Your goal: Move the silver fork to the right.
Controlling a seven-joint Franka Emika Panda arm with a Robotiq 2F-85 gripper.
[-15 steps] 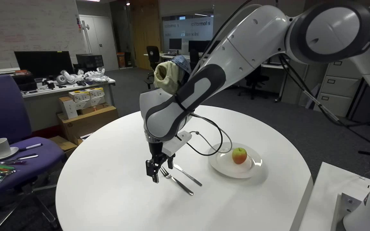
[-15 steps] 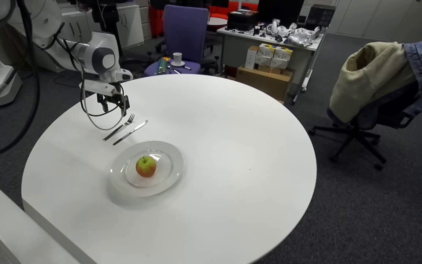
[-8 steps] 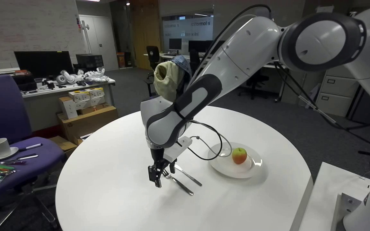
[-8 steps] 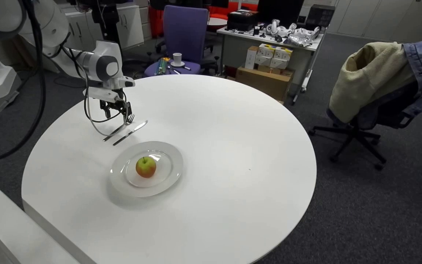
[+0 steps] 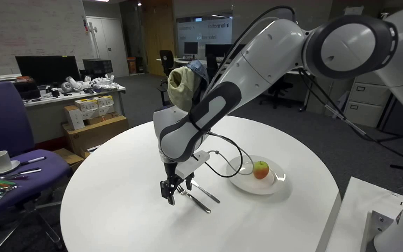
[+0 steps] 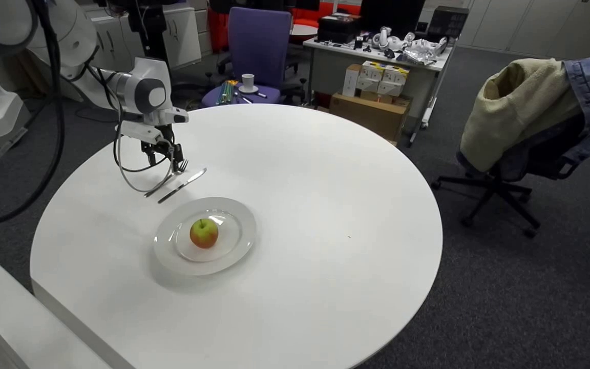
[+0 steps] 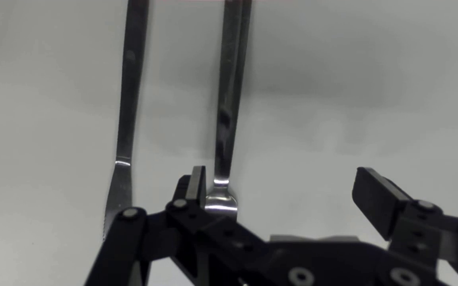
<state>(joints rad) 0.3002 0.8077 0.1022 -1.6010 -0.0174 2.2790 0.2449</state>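
The silver fork lies flat on the white table, its handle (image 5: pixel 198 204) in view in an exterior view and its tines (image 6: pixel 183 165) in an exterior view. In the wrist view the fork (image 7: pixel 228 99) runs down between the fingers, close beside the left finger; its tines are hidden behind the gripper. My gripper (image 7: pixel 280 178) is open, with a wide gap between the fork and the right finger. In both exterior views the gripper (image 5: pixel 180 193) (image 6: pixel 164 165) is low over the fork's head end. Whether the fingertips touch the table, I cannot tell.
A silver knife (image 5: pixel 206 193) (image 6: pixel 182 185) (image 7: pixel 127 99) lies beside the fork, outside the left finger in the wrist view. A white plate (image 5: pixel 238 182) (image 6: pixel 241 225) holding an apple (image 5: pixel 261 170) (image 6: pixel 204 233) stands past the knife. Cables hang from the arm near the plate.
My gripper has come down toward the table over the fork since one second ago. It has barely shifted in the last half second. The fork, knife and plate have not visibly moved.
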